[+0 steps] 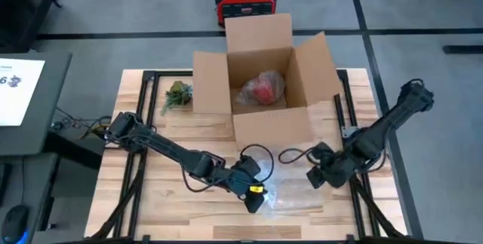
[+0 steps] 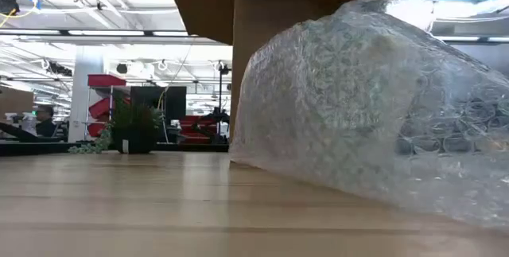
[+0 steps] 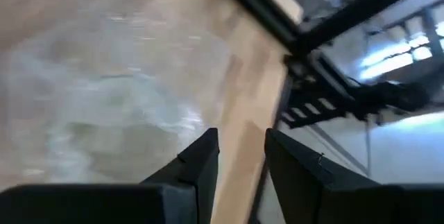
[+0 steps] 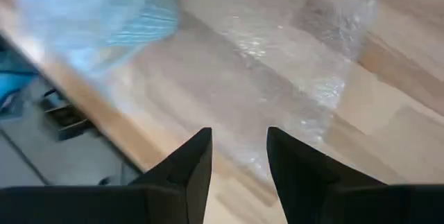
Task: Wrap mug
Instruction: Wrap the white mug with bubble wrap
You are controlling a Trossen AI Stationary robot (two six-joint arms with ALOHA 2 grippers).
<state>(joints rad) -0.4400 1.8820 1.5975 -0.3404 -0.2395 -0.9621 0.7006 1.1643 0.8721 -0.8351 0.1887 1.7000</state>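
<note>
The wooden table (image 1: pixel 181 134) fills the middle of the high view, and the open cardboard box (image 1: pixel 260 78) stands at its upper centre with a red item bagged in clear film (image 1: pixel 262 89) inside. The sheet of bubble wrap (image 1: pixel 290 195) lies rumpled at the lower centre of that frame; in the low view it mounds up over the right half, and no mug can be made out, so I cannot tell whether one sits beneath it. The step in hand looks like gathering the wrap, and it would go best if 1 gripper pins an edge flat while the other draws the loose side over, moving slowly because the film is light and springs back. The left gripper (image 1: pixel 255 193) reaches in from the left, wrist low, at the sheet's left edge, its 2 fingers (image 3: pixel 201 165) slightly apart and holding nothing. The right gripper (image 1: pixel 315 176), angled down from the right, sits just beside the sheet's upper right, fingers (image 4: pixel 191 161) likewise parted and empty.
</note>
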